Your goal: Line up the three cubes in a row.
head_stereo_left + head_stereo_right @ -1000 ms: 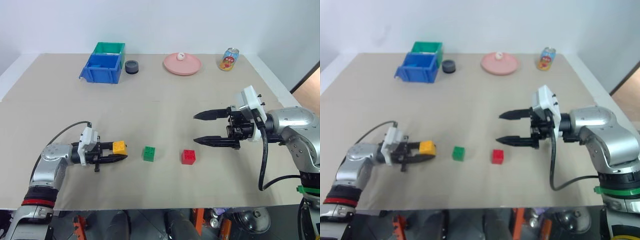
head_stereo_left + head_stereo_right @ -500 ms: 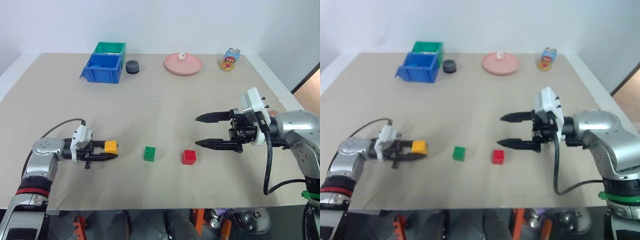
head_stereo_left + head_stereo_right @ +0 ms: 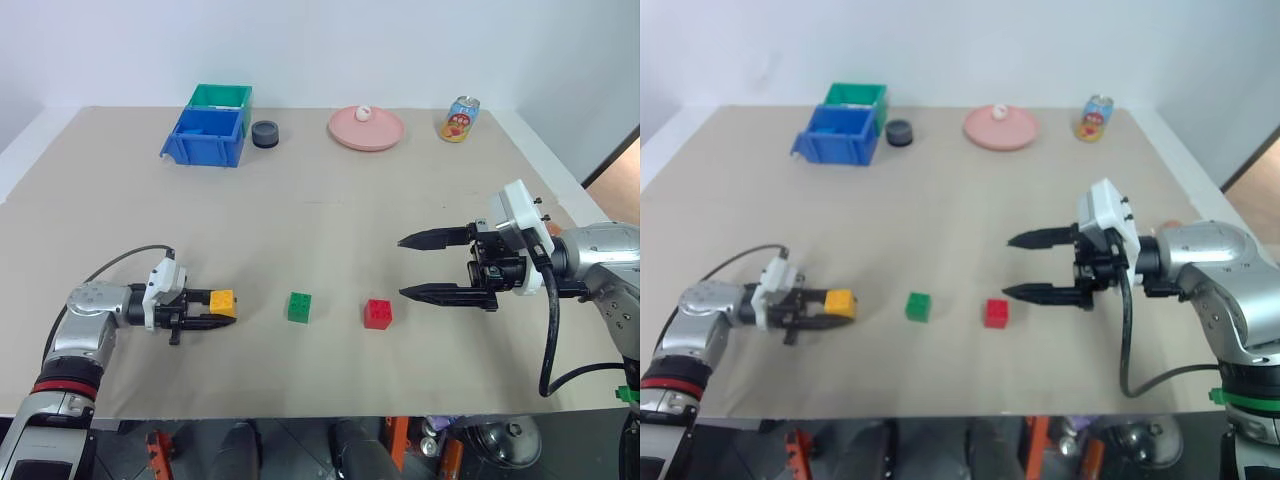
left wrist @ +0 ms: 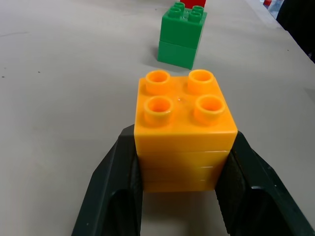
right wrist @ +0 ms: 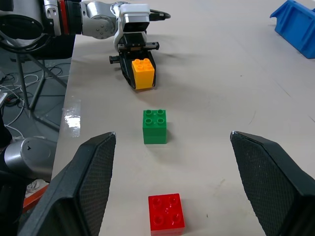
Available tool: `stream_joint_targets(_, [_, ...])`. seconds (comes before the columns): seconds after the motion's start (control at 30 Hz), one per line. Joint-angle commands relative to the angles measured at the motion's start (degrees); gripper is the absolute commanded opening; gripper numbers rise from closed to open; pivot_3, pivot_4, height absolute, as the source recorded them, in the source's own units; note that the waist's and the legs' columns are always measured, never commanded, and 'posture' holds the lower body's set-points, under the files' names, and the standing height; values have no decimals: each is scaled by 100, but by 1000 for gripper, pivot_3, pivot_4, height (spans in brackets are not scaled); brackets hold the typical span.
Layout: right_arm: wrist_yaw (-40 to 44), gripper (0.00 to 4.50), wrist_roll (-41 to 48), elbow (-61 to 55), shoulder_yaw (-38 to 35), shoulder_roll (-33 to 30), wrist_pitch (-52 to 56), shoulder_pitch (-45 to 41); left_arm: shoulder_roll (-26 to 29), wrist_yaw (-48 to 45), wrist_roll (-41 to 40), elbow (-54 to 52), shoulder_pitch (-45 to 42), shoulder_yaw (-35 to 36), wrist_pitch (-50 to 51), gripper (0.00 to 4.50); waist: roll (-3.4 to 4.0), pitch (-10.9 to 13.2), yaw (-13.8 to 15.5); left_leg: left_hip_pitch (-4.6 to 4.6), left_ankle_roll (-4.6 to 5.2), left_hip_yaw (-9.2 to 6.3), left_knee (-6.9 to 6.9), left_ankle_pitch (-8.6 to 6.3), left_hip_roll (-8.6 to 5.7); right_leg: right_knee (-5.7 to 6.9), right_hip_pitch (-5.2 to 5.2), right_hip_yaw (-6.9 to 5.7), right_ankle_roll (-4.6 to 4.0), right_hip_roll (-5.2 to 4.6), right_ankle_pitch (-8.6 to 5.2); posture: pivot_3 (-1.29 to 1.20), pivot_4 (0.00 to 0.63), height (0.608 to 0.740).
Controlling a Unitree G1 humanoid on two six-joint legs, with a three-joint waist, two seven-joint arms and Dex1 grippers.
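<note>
The broad beige desk (image 3: 320, 200) carries a blue plastic bin (image 3: 204, 138) with a green bin (image 3: 220, 96) behind it at the far side. Nearer, the right pincer (image 3: 422, 267) hovers above the desk with its two black fingers spread wide, holding nothing, just beside the small red studded plastic cube (image 3: 377, 313). The left pincer (image 3: 222, 312) is clamped on the small yellow studded plastic cube (image 3: 221, 302), low at the desk. The small green studded plastic cube (image 3: 298, 307) sits between yellow and red, all three roughly in one row.
</note>
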Motion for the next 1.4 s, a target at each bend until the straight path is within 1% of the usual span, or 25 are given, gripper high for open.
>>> stream_joint_targets(0.03, [-17, 3846, 56, -56, -68, -3, -55, -105, -113, -153, 68, 81, -184, 8, -206, 1344, 0, 0, 0, 0, 0, 0, 0, 0, 0, 0, 0, -1, 0, 0, 0, 0, 150, 740])
stream_joint_targets(0.23, [-50, 3846, 62, -82, -59, 7, -36, -122, -442, -152, 151, 229, -468, -30, -286, 1344, 0, 0, 1, -1, 0, 0, 5, 0, 0, 0, 2, -1, 4, 1, 3, 0, 150, 740])
stream_joint_targets(0.33, [-76, 3846, 79, -112, -75, 1, -15, -105, -507, -153, 169, 278, -536, -99, -312, 1344, 0, 0, -2, -1, 0, 0, 6, 0, 0, 1, 2, -1, 4, 1, 5, 0, 150, 740])
stream_joint_targets(0.73, [-139, 3846, 145, -201, -179, -72, 57, -16, -450, -153, 231, 950, -863, -518, -855, 1344, 0, 0, 0, -1, 1, -1, 13, 1, -1, 2, 6, 0, 6, 2, 9, 0, 150, 740])
stream_joint_targets(0.83, [-140, 3846, 138, -189, -191, -84, 64, -15, -470, -153, 306, 1278, -1022, -507, -1047, 1344, 0, 0, 0, 1, 7, -2, 15, 5, -1, 3, 6, 0, 3, 2, 14, 0, 150, 740])
stream_joint_targets(1.03, [-136, 3846, 119, -177, -176, -78, 76, -42, -514, -153, 373, 1569, -1143, -467, -1301, 1344, 0, 0, -7, 6, 38, -1, 15, 25, 0, 3, 6, 0, -25, 4, 28, 0, 150, 740])
stream_joint_targets(1.4, [-81, 3846, 58, -68, -115, -51, 16, -127, -509, -153, 321, 1623, -1162, -474, -1306, 1344, 1, -1, -12, 9, 49, 1, 15, 33, 0, 4, 6, 0, -27, 4, 39, 0, 150, 740])
